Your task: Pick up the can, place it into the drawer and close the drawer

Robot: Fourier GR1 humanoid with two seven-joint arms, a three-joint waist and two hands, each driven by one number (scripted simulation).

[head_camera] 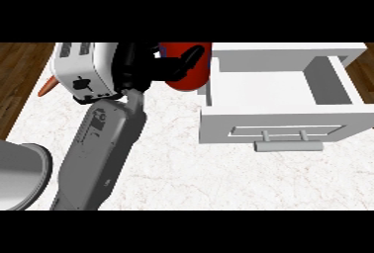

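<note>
Grey, my left forearm (102,148) crosses the counter (219,173) to my left hand (157,66), fingers curled around the can (191,74): red, glossy, at the counter's far edge, just beside the open white drawer (281,121). Behind my hand sits a toaster (84,69).

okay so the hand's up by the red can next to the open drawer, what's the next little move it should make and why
Probably lift the can a little and carry it right, over the drawer's left wall. The left hand already curls round the red can, with the thumb across its front, and the can sits just left of the open white drawer, whose inside looks bare. The right hand does not show.
</note>
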